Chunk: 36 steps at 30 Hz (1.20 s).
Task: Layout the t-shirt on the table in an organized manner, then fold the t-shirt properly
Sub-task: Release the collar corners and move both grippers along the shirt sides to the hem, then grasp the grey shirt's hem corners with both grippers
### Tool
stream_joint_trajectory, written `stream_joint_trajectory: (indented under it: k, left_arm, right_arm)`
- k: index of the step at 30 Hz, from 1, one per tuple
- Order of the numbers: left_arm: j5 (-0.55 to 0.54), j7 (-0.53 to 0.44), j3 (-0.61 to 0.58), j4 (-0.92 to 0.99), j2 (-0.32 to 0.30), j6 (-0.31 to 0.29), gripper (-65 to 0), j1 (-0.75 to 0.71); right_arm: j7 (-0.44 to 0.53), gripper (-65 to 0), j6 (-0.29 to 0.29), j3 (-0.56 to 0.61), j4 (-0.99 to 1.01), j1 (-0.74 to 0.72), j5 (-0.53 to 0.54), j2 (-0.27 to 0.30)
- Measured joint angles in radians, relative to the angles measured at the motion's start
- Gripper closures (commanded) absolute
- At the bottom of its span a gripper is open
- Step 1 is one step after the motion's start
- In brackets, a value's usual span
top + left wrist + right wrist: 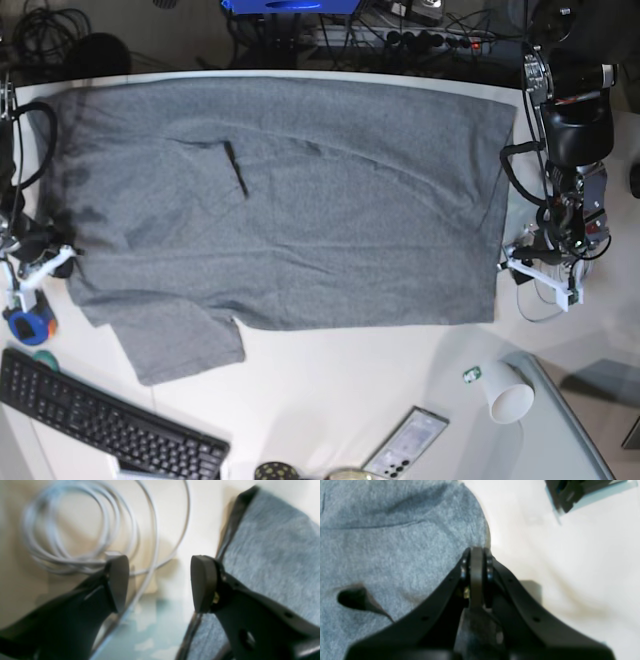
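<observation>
The grey t-shirt (pixel 280 200) lies spread wide over the white table (pixel 350 380), with one sleeve (pixel 180 340) pointing toward the front edge. In the base view my right gripper (pixel 42 268) sits at the shirt's left edge. Its wrist view shows the gripper (pixel 477 552) shut right on the hem of the t-shirt (pixel 395 550), grey cloth showing between its fingers. At the shirt's right edge my left gripper (pixel 538 270) hovers. From its wrist camera this gripper (pixel 160 582) is open with nothing between the pads, and the t-shirt (pixel 270 555) lies just to its right.
A coiled white cable (pixel 82 530) lies under the left gripper. A black keyboard (pixel 100 425), a paper cup (pixel 510 395) and a remote (pixel 405 445) sit along the front edge. A blue and orange object (pixel 28 325) rests near the right arm.
</observation>
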<state>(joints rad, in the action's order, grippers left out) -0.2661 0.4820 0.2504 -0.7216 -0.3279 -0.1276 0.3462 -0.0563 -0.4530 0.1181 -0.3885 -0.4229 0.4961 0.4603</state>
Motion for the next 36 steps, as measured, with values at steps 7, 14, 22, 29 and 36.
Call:
stream_joint_trajectory:
  k: [7,14,22,29,36]
  left_arm:
    - [-0.003,-0.003,-0.068,0.014,0.046,-0.090,-38.3,0.025]
    - [-0.002,0.004,-0.068,-0.024,0.039,-0.086,-37.5,0.011]
    - [0.002,-0.045,-0.069,-0.037,-0.045,-0.083,-37.5,-0.071]
    - [-0.026,-0.241,-0.068,0.091,-0.103,-0.103,-37.5,-0.094]
    - [-0.003,-0.186,0.018,0.024,-0.127,-0.090,-37.5,-0.111]
  right_arm:
    - [-0.003,0.0,0.000,0.000,0.000,0.000,-0.003,0.000]
    - [-0.004,0.0,0.001,0.000,0.000,0.000,-0.003,0.000]
    - [-0.003,0.0,0.000,0.000,0.000,0.000,-0.002,0.000]
    - [-0.072,0.0,0.000,0.000,-0.133,0.031,-0.003,0.001]
    - [-0.117,0.0,0.001,0.000,-0.200,0.052,-0.004,0.002]
